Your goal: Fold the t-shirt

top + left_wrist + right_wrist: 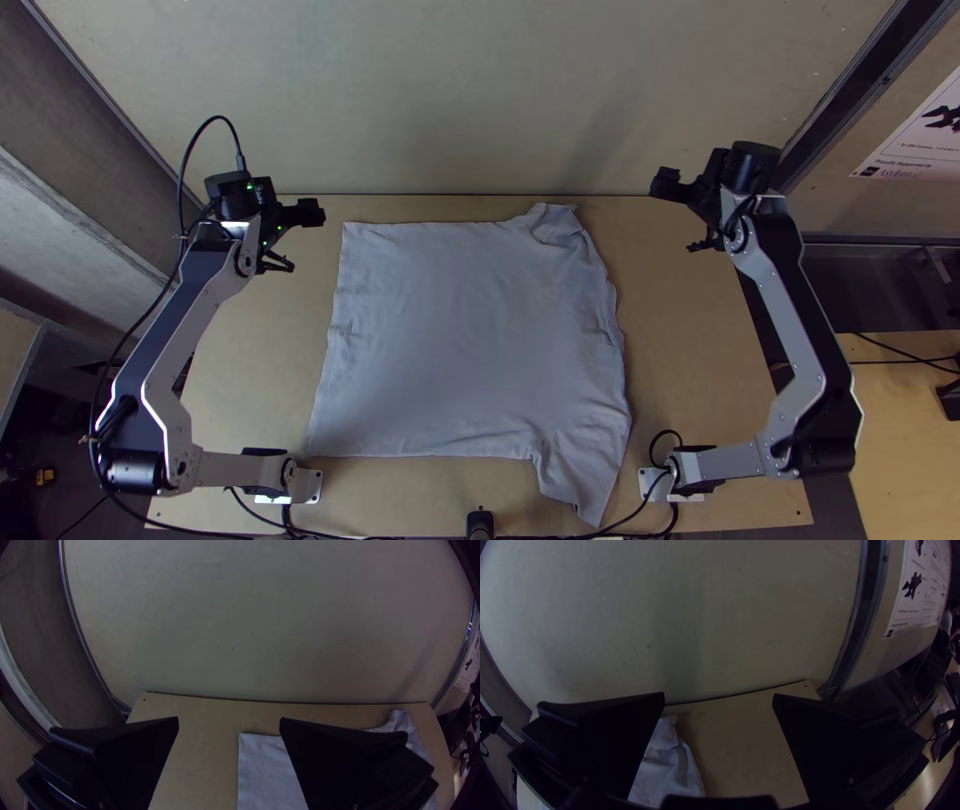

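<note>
T-shirt (470, 330): spread on the table (700, 330), midway between the two arms. Hem end appears to lie towards the left arm. At the far right corner, what is probably one sleeve (560, 225) is crumpled; at the near right corner the other sleeve (582, 480) points towards the table's near edge. Wrinkles run down the right side.

Left gripper (229, 718): above the table's far left, beside the shirt; its fingers (130, 760) stand wide apart with nothing between them. Right gripper (719, 694): on the far right, apart from the cloth; fingers likewise parted and holding nothing.

Step, as judged: start of folding, garment laid out, no clear fold made. The next move probably calls for both grippers to come down to the cloth and pinch matching points along one edge. Risk: the crumpled sleeve could fold in crookedly unless straightened first.

Markings: printed poster (905, 610) on the right side wall, text not transcribed. No label or lettering made out on the shirt.
</note>
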